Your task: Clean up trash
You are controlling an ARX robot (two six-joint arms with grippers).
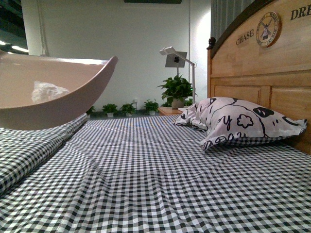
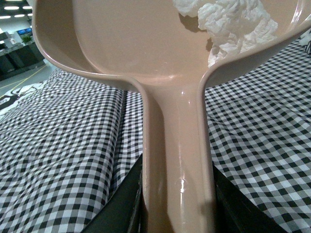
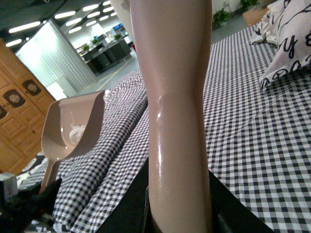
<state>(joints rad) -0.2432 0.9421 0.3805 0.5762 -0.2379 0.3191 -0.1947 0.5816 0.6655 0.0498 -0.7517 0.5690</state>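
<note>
Beige plastic fills most of what I see: the dustpan hangs in the air at the far left of the front view, tilted, above the checked bedsheet. Inside its scoop lies the trash, a small crumpled white wad of paper, resting against the inner wall.

From the left wrist view I look straight up the dustpan's handle, which runs down between the dark jaws of my left gripper; the jaws sit tight against both sides of the handle, so that hand is clamped on the dustpan. The wad shows large here, tucked in the scoop close to its rim.

In the right wrist view a second beige handle stands upright and close, with the dark jaws of my right gripper pressed on either side of its base, so that hand is clenched on this handle. I cannot see what is at its far end. Off to one side in that same view I can see the dustpan held up over the bed, with something pale inside.

A black-and-white patterned pillow lies at the wooden headboard, well apart from the dustpan. 1 lamp and a row of potted plants stand beyond the bed.
</note>
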